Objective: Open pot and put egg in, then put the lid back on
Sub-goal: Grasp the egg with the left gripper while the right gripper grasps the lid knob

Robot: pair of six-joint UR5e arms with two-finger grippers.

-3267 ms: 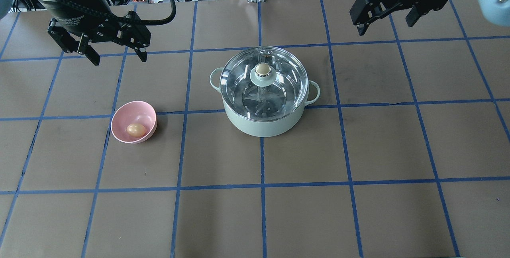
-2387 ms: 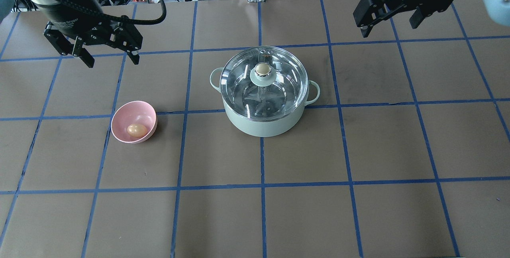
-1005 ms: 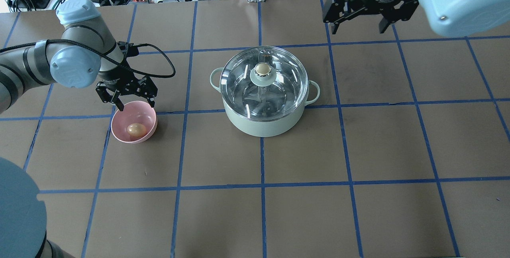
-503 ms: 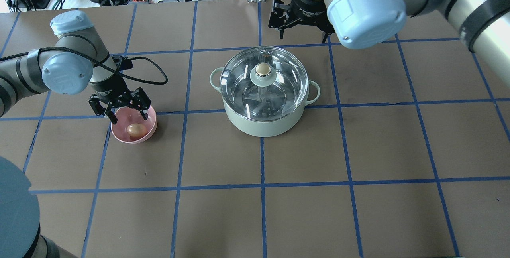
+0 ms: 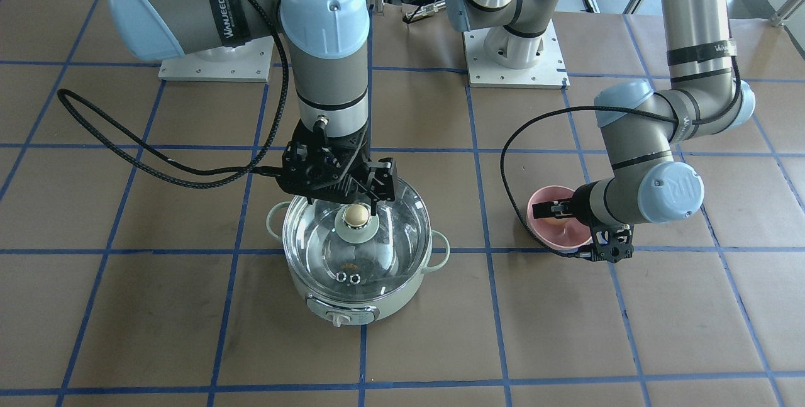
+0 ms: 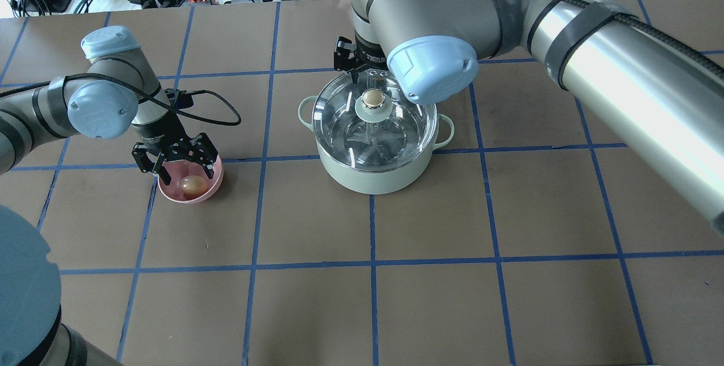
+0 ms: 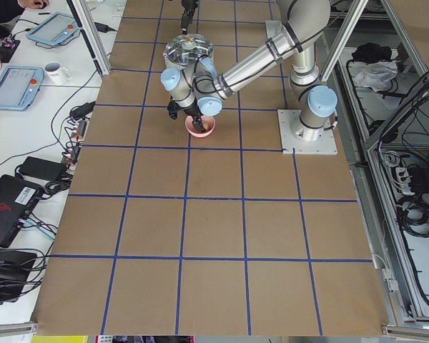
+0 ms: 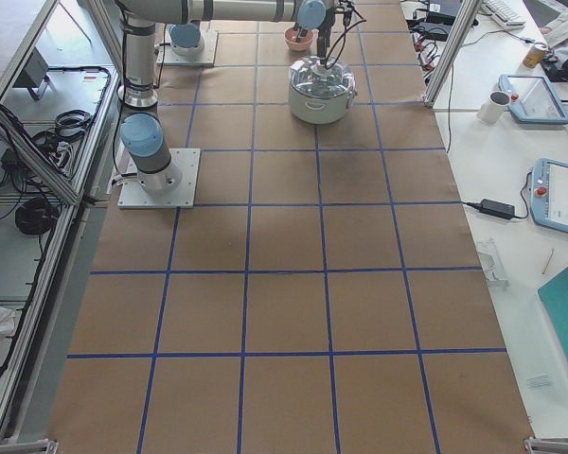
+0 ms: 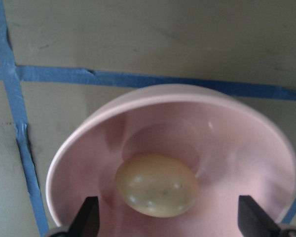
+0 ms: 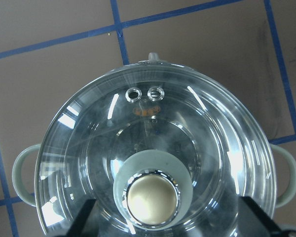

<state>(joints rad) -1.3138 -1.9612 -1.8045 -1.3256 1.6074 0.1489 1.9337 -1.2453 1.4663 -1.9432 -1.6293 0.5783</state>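
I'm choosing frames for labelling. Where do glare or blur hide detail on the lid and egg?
Right wrist view: sharp, but white reflection streaks cross the lid. Left wrist view: soft focus, the egg and pink bowl rim blurred. Overhead view: glare on the lid muddles the pot interior; egg small but distinct.

Glossy glass lid point(image 10: 153, 148); matt pink plastic bowl point(image 9: 89, 148).

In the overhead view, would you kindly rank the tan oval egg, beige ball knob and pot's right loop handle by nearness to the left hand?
1. Tan oval egg, in the pink bowl.
2. Beige ball knob, lid centre.
3. Right loop handle, farthest right.
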